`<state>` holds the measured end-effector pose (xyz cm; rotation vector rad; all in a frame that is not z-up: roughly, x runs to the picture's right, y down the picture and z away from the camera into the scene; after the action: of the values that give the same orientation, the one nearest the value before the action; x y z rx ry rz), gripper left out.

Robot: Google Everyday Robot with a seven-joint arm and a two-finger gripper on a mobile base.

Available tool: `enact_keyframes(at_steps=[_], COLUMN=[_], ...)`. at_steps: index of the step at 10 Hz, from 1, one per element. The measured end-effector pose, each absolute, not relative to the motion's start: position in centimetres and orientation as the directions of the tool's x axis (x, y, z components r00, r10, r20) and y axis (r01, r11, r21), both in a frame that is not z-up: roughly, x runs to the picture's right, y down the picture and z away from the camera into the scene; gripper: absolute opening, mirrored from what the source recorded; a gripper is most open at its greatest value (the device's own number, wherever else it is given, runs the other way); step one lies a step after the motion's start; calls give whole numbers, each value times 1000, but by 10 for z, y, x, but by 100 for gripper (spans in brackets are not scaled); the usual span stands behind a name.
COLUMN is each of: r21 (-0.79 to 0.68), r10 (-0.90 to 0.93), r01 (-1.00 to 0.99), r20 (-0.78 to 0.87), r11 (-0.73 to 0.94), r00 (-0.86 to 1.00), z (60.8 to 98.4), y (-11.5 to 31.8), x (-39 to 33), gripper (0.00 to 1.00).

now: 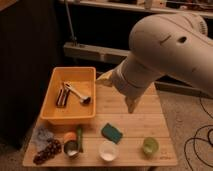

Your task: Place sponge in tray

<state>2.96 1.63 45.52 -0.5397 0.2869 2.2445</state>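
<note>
On the slatted wooden worktop [145, 117], the sponge [111, 133] lies flat near the front edge, outside the tray [67, 115] at the rear-left corner. Above the rear half, the pincer [122, 95] hangs released, grasping nothing. Dark shelving [95, 50] stands behind the worktop, and cables [200, 145] lie on the floor to the right.

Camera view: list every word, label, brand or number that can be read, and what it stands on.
No text can be read anywhere.
The orange-topped container in front of the tray: any label is too blurred to read.
The hand, above the table right of the tray: no markings show.
</note>
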Motion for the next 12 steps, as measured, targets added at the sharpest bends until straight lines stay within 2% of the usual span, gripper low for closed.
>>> enact_keyframes(at_steps=[12], r21=[24], r10=[675], r01=[-767], r20=[-458], r11=[-641], r00=[-578], z=[457], y=[14], x=[31], gripper=[80])
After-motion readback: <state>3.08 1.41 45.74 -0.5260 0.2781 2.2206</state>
